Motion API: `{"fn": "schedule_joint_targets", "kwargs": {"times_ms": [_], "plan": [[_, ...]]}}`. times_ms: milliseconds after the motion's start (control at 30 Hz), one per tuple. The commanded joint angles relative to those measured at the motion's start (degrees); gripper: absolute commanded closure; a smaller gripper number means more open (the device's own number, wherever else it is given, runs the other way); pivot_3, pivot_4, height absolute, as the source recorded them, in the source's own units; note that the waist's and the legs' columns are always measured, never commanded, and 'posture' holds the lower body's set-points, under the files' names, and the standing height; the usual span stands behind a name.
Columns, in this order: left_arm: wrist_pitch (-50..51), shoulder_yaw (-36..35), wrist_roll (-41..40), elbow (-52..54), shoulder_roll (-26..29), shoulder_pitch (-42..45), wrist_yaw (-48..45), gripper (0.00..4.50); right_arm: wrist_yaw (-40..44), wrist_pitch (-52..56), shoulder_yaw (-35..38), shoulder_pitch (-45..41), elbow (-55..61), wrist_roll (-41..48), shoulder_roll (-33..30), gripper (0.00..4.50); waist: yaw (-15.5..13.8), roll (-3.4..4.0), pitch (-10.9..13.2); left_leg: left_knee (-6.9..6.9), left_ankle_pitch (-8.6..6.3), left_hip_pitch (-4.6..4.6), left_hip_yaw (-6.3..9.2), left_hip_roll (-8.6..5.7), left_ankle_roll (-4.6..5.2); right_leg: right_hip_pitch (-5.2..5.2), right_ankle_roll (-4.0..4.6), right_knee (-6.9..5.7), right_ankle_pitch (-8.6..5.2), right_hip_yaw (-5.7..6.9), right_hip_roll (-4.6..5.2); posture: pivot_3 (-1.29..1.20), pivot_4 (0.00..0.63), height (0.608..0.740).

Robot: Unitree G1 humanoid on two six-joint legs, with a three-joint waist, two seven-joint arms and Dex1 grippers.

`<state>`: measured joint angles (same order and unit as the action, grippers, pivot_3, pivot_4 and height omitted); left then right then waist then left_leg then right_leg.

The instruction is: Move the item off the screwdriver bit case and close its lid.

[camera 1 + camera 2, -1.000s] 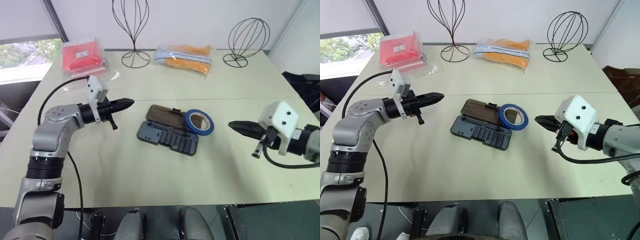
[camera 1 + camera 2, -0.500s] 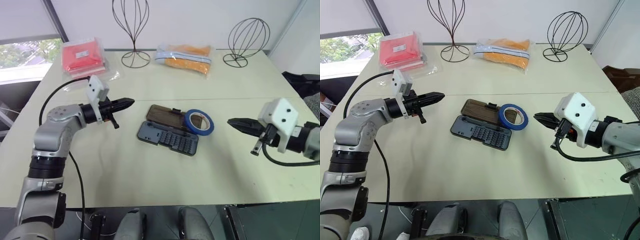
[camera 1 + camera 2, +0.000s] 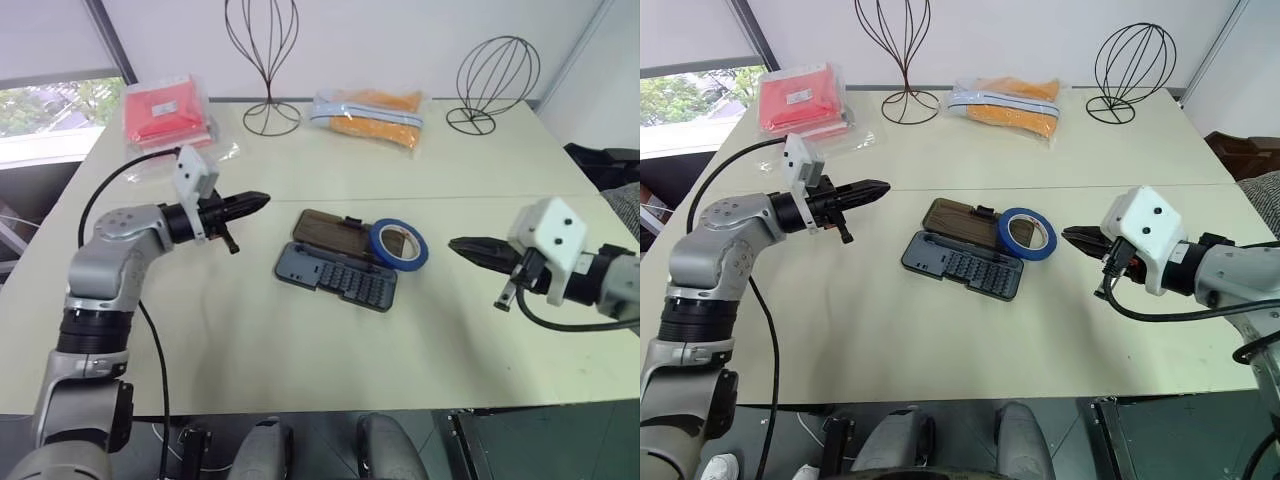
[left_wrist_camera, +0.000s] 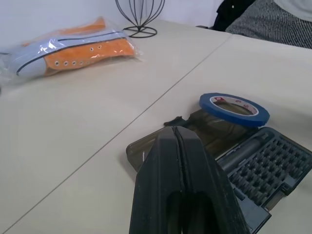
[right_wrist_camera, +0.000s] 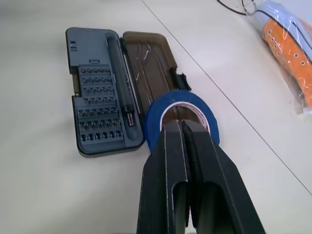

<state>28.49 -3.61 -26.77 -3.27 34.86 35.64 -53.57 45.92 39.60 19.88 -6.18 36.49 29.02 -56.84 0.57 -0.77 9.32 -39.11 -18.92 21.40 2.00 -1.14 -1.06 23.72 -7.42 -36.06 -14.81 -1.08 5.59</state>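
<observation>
We see a blue tape roll (image 3: 1027, 233) | dark grey case (image 3: 960, 264) with rows of bits | smoky-brown translucent lid (image 3: 960, 221) with black latch | red packet (image 3: 800, 98) at the table's far left corner | orange packet (image 3: 1007, 106) at its far edge

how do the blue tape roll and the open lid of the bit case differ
The tape roll is a bright blue, opaque ring with a hollow centre; the lid is a flat, smoky-brown, see-through rectangle. The lid lies folded open on the table, hinged to the dark grey case, while the tape roll is loose and rests partly on the lid's end. The tape roll is narrower than the lid is long. Neither end effector touches either.
</observation>
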Motion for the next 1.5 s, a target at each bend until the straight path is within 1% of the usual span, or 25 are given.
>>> {"fn": "schedule_joint_targets", "kwargs": {"times_ms": [33,67,100,133,300,333,367,400,467,633,867,1033,1367,1433,1467,1500], "plan": [[0.1,-1.1,-0.9,1.9,-0.2,0.8,0.3,4.5,-3.0,-0.1,-1.1,-2.1,1.2,0.5,2.4,4.43,0.0,0.0,0.0,0.0,0.0,0.0,0.0,0.0,0.0,0.0,0.0,0.0,0.0,0.0,0.0,0.0,0.15,0.74],[0.2,-1.0,-1.0,2.2,-0.4,0.6,0.3,4.5,-4.4,-0.2,-2.0,-2.7,0.9,-0.1,3.5,4.43,0.0,-0.01,0.0,0.0,0.0,0.0,0.0,0.0,0.0,0.01,0.0,-0.01,0.0,0.0,0.0,0.0,0.15,0.74],[0.4,-0.9,-1.1,2.5,-0.5,0.4,0.4,4.5,-5.3,0.4,-3.1,-3.2,0.6,-0.1,4.5,3.88,0.0,0.0,0.0,0.0,0.0,0.0,0.01,0.0,0.0,0.01,0.0,-0.01,0.0,0.01,0.0,0.0,0.15,0.74],[0.5,-0.9,-1.2,2.7,-0.6,0.3,0.4,4.5,-5.8,0.9,-3.7,-3.5,0.4,0.0,5.1,3.61,0.0,0.0,0.0,0.0,0.0,0.0,0.0,0.0,0.0,0.02,0.0,-0.02,0.0,-0.01,0.0,0.0,0.15,0.74],[1.4,-0.8,-1.2,4.0,-1.3,-0.1,0.6,4.5,-8.4,1.7,-9.1,-5.6,-1.4,-2.2,7.1,1.01,0.1,0.0,0.0,0.0,0.01,0.01,-0.01,0.0,-0.01,0.05,0.0,-0.05,0.0,-0.02,0.0,0.0,0.15,0.74],[1.5,-0.8,-1.2,4.1,-1.3,-0.1,0.6,4.5,-9.0,1.6,-10.0,-6.1,-2.1,-2.9,7.3,0.53,0.0,0.0,0.0,0.0,0.0,0.02,-0.01,0.0,-0.01,0.05,0.0,-0.04,0.0,-0.02,0.0,0.0,0.15,0.74],[1.6,-0.8,-1.2,4.2,-1.4,-0.2,0.7,4.5,-10.4,1.4,-12.4,-7.5,-3.4,-5.0,7.8,0.06,0.1,0.0,0.0,0.0,0.0,0.02,-0.01,0.0,-0.01,0.05,0.0,-0.04,0.0,-0.02,0.0,0.0,0.15,0.74],[1.6,-0.8,-1.2,4.3,-1.5,-0.2,0.7,4.5,-11.9,1.8,-14.8,-9.0,-4.6,-7.1,8.2,0.06,0.1,0.0,0.0,0.0,0.0,0.01,-0.01,0.0,-0.01,0.05,0.0,-0.04,0.0,-0.02,0.0,0.0,0.15,0.74],[1.7,-0.8,-1.2,4.5,-1.6,-0.4,1.0,4.5,-15.7,5.1,-17.5,-13.0,-7.7,-8.4,11.5,0.06,0.3,-0.01,0.0,-0.02,0.01,0.01,-0.03,0.0,-0.01,0.06,0.0,-0.05,0.0,-0.03,0.0,0.0,0.15,0.74],[1.8,-0.8,-1.0,5.5,-2.2,-1.0,1.7,4.5,-21.3,15.4,-21.7,-21.7,-12.8,-9.7,18.1,0.06,0.2,0.01,0.0,0.01,0.16,0.15,-0.06,0.01,-0.29,0.32,0.0,-0.14,0.0,-0.06,0.0,0.0,0.15,0.74],[1.9,-1.3,-1.0,7.2,-2.5,-2.4,3.1,4.5,-26.2,29.8,-23.6,-31.3,-18.2,-9.3,27.2,0.06,0.2,0.02,0.0,0.02,0.18,0.29,-0.07,0.0,-0.32,0.5,0.0,-0.18,0.0,-0.08,0.0,0.0,0.15,0.74],[2.1,-1.7,-1.2,8.6,-2.2,-3.8,4.1,4.5,-26.9,34.6,-24.8,-33.2,-19.4,-9.3,30.2,0.06,0.2,0.03,0.0,0.0,0.22,0.47,-0.06,0.0,-0.38,0.68,0.0,-0.22,0.01,-0.06,0.01,0.0,0.15,0.74],[2.8,-2.2,-1.5,10.4,-1.9,-4.9,5.7,4.5,-27.8,35.4,-28.0,-32.9,-23.3,-10.8,33.2,0.06,0.5,0.03,0.0,0.0,0.21,0.49,-0.1,-0.01,-0.38,0.73,0.0,-0.23,0.01,-0.07,0.01,0.0,0.15,0.74],[2.9,-2.3,-1.5,10.8,-1.9,-5.1,6.0,4.5,-28.0,35.1,-28.1,-33.0,-24.3,-11.1,33.8,0.58,0.5,0.04,0.0,0.01,0.21,0.48,-0.09,-0.01,-0.38,0.73,0.0,-0.25,0.01,-0.07,0.01,0.0,0.15,0.74],[2.9,-2.3,-1.6,10.9,-1.9,-5.2,6.2,4.5,-28.2,34.9,-28.0,-33.1,-25.0,-11.4,34.1,0.92,0.5,0.04,0.0,0.01,0.21,0.48,-0.09,-0.01,-0.38,0.73,0.0,-0.26,0.01,-0.07,0.01,0.0,0.15,0.74],[3.0,-2.4,-1.6,11.1,-1.9,-5.3,6.3,4.5,-28.3,34.8,-28.0,-33.1,-25.5,-11.6,34.4,1.4,0.5,0.04,0.0,0.01,0.21,0.48,-0.09,-0.01,-0.38,0.73,0.0,-0.25,0.01,-0.07,0.01,0.0,0.15,0.74]]}}
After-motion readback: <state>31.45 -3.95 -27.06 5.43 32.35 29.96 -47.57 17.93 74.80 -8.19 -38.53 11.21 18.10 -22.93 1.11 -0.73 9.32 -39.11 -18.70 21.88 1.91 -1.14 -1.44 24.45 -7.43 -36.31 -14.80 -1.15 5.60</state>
